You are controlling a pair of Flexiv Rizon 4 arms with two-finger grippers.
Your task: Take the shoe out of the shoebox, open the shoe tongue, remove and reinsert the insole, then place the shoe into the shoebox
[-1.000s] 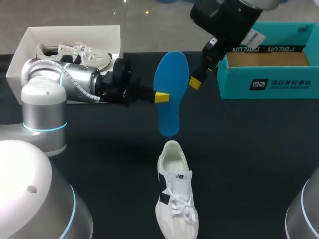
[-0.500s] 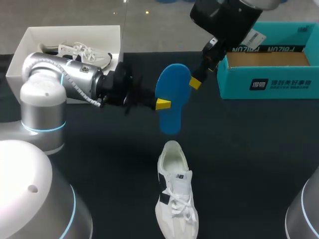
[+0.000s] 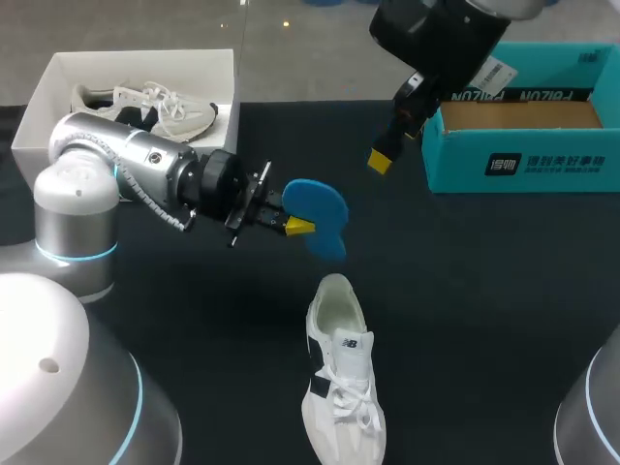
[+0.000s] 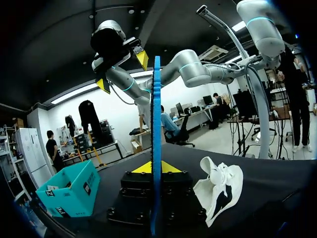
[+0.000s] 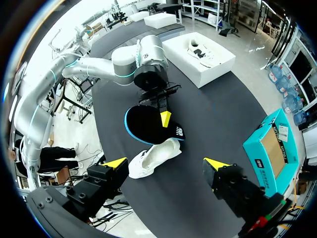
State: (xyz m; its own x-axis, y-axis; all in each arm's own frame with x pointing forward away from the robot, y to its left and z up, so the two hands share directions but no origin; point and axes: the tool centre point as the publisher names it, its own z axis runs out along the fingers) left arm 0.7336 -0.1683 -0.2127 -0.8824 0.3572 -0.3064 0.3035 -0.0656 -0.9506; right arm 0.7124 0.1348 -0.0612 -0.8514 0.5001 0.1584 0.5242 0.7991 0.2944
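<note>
Our left tool [image 4: 154,167] clamps blue foam insole [image 4: 156,124]; right tool [image 5: 166,163] spread wide, empty. Insole may twist in grip, miss white sneaker [image 3: 341,387] beside left tool.

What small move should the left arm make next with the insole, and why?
Probably lower the insole toward the opening of the shoe. The left gripper is shut on the blue insole and holds it off the table, just beyond the heel, and the shoe looks empty inside.
</note>
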